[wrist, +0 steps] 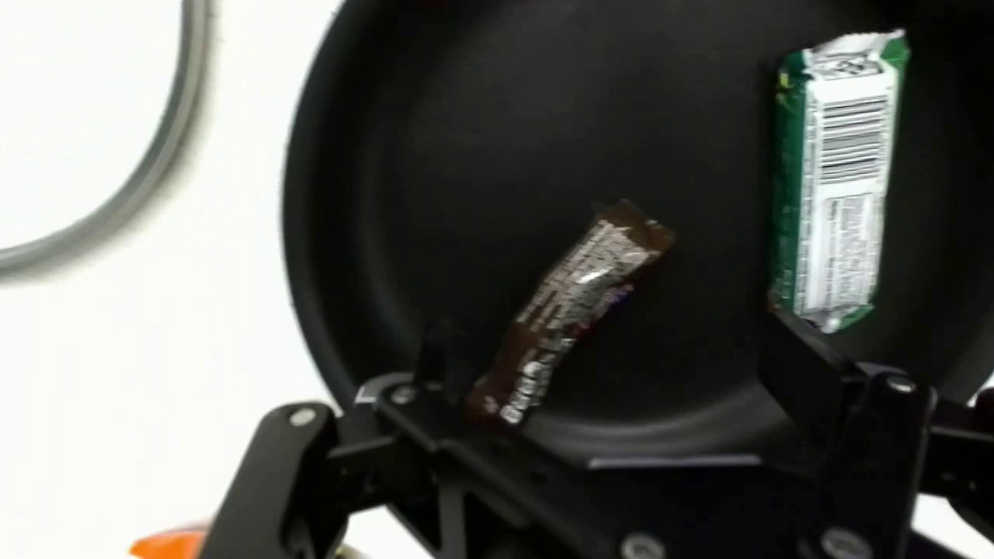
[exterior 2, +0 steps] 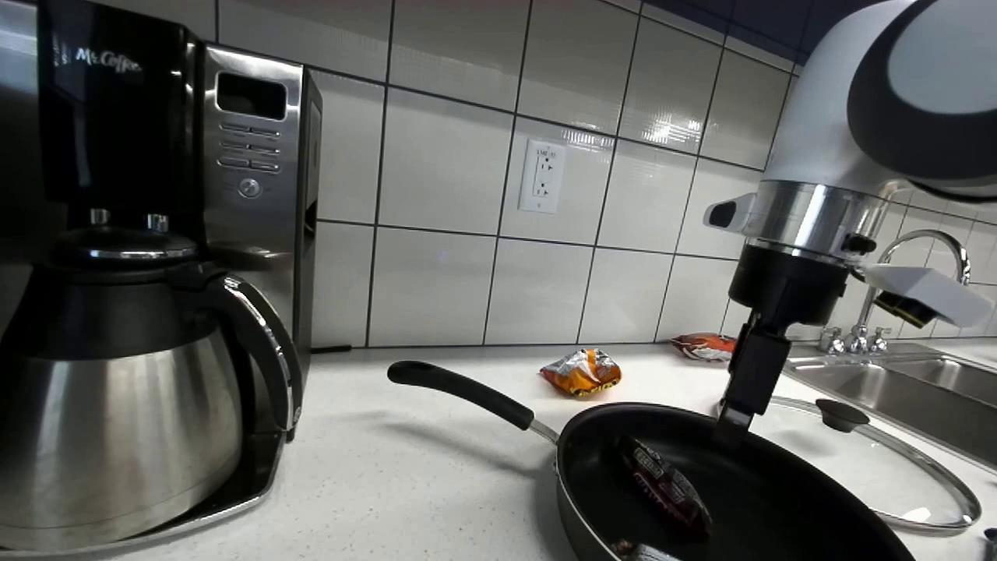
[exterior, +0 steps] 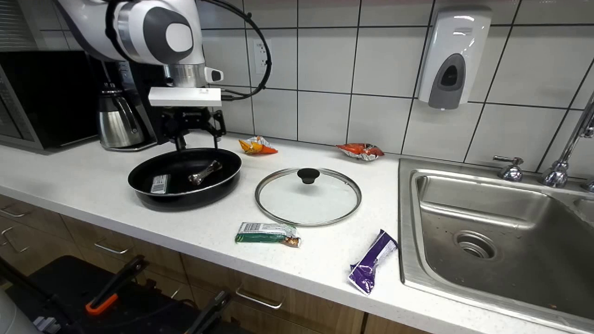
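Note:
My gripper (wrist: 617,349) points down over the black frying pan (exterior: 195,200), its fingers wide apart with nothing held between them. Inside the pan lies a brown-wrapped bar (wrist: 571,310), slanting below the jaws; its lower end is partly covered by the left finger in the wrist view. A green and white bar (wrist: 839,186) with a barcode rests in the pan too, close to the right finger (wrist: 811,365); whether they touch I cannot tell. In an exterior view the fingertips reach the height of the pan's far rim, and the brown bar (exterior 2: 666,487) lies in front of them.
A glass lid (exterior: 308,199) lies beside the pan. On the counter are another green bar (exterior: 267,233), a purple packet (exterior: 373,262), an orange packet (exterior: 258,146) and a red packet (exterior: 360,151). The pan handle (exterior 2: 459,393) points toward the coffee maker (exterior 2: 257,179). A sink (exterior: 408,222) is beyond the lid.

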Robot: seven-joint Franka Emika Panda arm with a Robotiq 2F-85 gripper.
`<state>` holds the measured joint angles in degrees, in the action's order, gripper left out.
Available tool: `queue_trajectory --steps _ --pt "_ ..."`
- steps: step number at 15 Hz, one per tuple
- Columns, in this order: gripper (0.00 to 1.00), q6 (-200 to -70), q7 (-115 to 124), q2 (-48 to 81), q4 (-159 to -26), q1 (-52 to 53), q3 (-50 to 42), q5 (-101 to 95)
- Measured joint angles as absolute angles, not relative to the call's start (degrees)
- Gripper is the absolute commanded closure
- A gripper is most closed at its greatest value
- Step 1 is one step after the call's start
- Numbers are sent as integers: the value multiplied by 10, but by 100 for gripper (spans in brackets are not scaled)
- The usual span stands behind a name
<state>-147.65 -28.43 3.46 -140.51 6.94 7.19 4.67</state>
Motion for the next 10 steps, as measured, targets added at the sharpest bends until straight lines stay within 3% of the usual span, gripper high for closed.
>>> queue_trajectory --steps 4,10 --pt "0 -1466 -175 25 -1395 43 24 -51" --pt "0 -1466 -174 30 -1394 42 25 -53"
